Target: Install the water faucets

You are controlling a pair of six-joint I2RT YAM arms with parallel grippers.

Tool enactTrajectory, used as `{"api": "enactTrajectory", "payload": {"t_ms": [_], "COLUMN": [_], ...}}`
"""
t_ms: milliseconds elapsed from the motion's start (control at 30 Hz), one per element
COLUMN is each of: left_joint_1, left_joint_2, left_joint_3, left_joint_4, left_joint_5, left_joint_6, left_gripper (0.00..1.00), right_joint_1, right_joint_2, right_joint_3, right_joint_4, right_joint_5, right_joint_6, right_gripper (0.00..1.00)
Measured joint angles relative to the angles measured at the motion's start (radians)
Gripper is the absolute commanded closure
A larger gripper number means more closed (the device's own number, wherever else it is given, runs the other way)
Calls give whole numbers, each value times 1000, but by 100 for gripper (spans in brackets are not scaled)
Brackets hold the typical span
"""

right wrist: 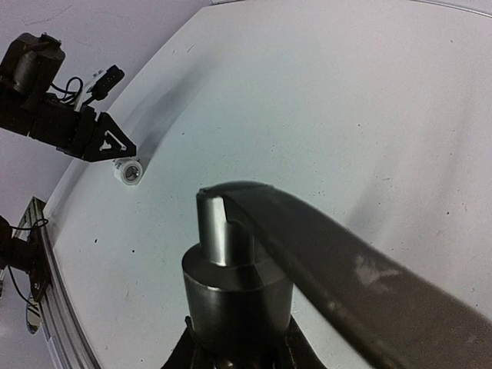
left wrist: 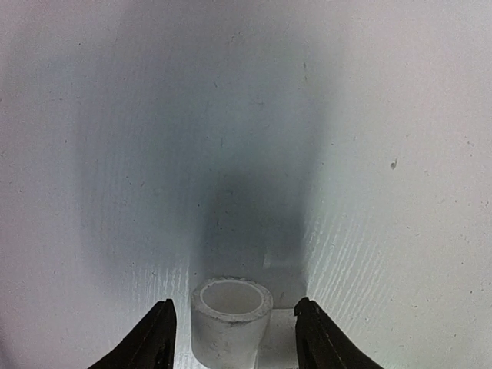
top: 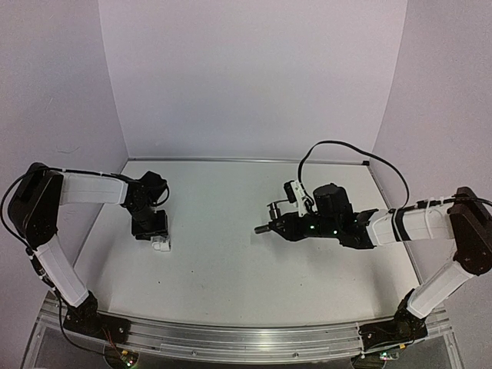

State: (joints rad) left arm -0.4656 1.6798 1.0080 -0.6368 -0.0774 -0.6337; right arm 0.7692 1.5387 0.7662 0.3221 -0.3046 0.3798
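- We found the left gripper (left wrist: 233, 307): half open, straddling the fitting (left wrist: 231, 323) on the table (left wrist: 400, 115), not touching.
- We found the right gripper (right wrist: 238, 355): clamped on the tap (right wrist: 234, 280).

The tap (right wrist: 237, 288) is of dark grey metal, smooth, with a soft shine on its round body. Its handle (right wrist: 346, 284) is of the same metal, a little duller, with some pale scuffed marks. The fitting (left wrist: 229, 323) is white plastic, matt, and its rim looks slightly rough. The left gripper (left wrist: 233, 303) has fingers (left wrist: 157, 342) of black plastic, smooth and half glossy. The table (left wrist: 369, 115) is white and matt, with small dark specks and fine ridges near the fitting. The rail (top: 246, 337) at its near edge is bare silver metal, shiny. The walls (top: 246, 77) are matt and plain.
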Motion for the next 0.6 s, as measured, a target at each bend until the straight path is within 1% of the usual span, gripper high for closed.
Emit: {"api": "enactTrajectory", "payload": {"t_ms": [100,333,433,600], "left_joint_1": [0,0,0,0], "left_joint_2": [13,19,25,17], "left_joint_3": [0,-3,-17,-35], "left_joint_4": [0,18,45,80], "left_joint_5": [-2,-1,5,9], "left_joint_6": [1,-1,0,-1], "left_gripper": [48,61,64,80], "right_joint_1": [0,0,0,0], "right_joint_2": [0,0,0,0], "right_joint_3": [0,0,0,0], "right_joint_4": [0,0,0,0], "right_joint_5": [0,0,0,0], "right_joint_6": [1,3,3,3], "right_gripper": [100,100,100,100]}}
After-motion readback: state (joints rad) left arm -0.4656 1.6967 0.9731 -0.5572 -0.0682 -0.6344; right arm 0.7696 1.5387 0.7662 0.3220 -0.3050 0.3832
